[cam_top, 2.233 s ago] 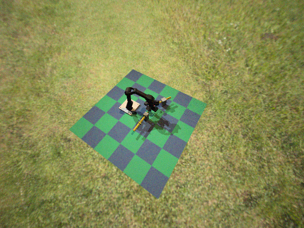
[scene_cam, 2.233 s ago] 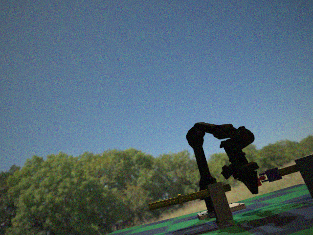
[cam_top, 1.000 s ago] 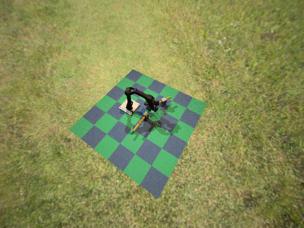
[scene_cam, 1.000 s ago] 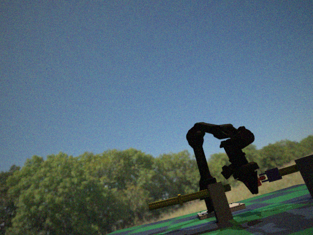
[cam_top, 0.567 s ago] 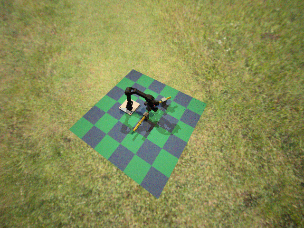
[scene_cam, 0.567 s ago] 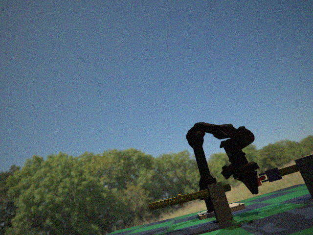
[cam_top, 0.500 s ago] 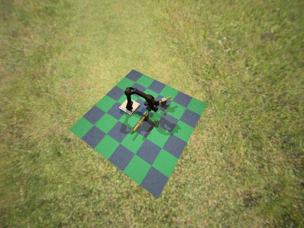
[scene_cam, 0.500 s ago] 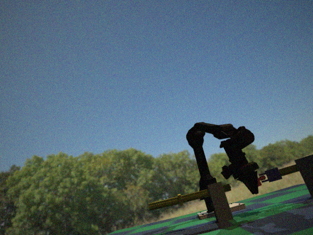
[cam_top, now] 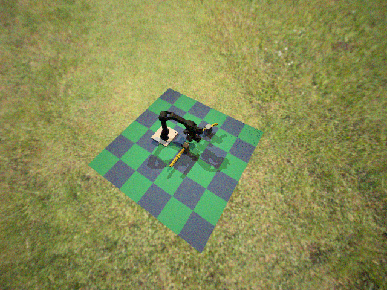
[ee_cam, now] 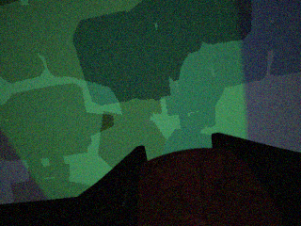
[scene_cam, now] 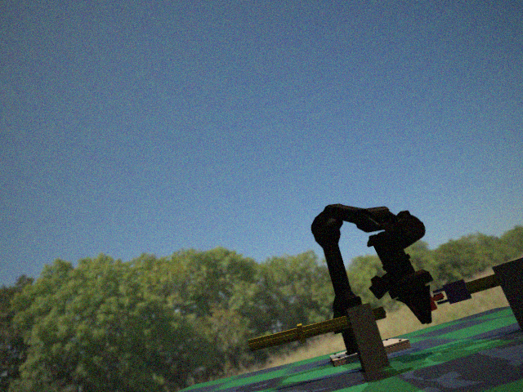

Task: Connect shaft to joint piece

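Observation:
My gripper (scene_cam: 426, 317) (ee_cam: 179, 147) is shut on the dark red joint piece (ee_cam: 202, 188) (scene_cam: 433, 301). The fingers hide most of it, and I cannot tell where its opening points. Beside it is the purple end fitting (scene_cam: 457, 291) of the fixed yellow shaft (cam_top: 214, 125) (scene_cam: 483, 284), which is held in a block (cam_top: 208, 127) (scene_cam: 511, 283). The second yellow shaft (cam_top: 176, 157) (scene_cam: 323, 329), with a small collar, passes through the other block (cam_top: 185, 145) (scene_cam: 368, 344). Its short inner end sticks out on the gripper's side, apart from the joint piece.
The arm's pale base plate (cam_top: 156, 137) (scene_cam: 396, 345) lies behind the blocks on the green and blue-grey checkered mat (cam_top: 162, 212) (scene_cam: 456, 358). The arm reaches over between the two blocks. Its shadows fall on the mat. Grass surrounds the mat.

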`<state>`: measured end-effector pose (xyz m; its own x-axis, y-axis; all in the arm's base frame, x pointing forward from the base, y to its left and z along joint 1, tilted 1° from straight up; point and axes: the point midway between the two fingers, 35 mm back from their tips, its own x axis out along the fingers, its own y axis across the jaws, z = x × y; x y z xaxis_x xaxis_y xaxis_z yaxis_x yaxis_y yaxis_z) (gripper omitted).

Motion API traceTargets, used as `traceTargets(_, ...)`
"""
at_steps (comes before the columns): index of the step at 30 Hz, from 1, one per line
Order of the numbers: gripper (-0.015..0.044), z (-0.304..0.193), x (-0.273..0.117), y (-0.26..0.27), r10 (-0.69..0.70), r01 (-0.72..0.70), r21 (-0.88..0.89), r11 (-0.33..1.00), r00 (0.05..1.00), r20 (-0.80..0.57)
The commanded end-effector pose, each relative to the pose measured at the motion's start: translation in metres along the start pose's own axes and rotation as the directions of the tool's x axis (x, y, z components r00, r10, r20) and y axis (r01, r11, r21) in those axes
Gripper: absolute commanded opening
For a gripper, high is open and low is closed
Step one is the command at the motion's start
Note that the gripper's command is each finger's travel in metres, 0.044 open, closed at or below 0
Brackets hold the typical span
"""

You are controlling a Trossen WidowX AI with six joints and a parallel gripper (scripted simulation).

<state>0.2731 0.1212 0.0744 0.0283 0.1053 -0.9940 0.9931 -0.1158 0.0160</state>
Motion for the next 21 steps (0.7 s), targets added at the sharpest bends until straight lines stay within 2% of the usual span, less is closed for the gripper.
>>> traceTargets(1,0.0,0.0,0.0,0.0,0.0,0.0,0.0,1.0,1.0,0.0)
traceTargets(13,0.0,-0.0005,-0.0055,0.0044,0.0,0.01,-0.089,0.996,0.994,0.105)
traceTargets(21,0.0,-0.0002,-0.0057,0.0046,0.0,0.01,-0.094,0.995,0.994,0.111)
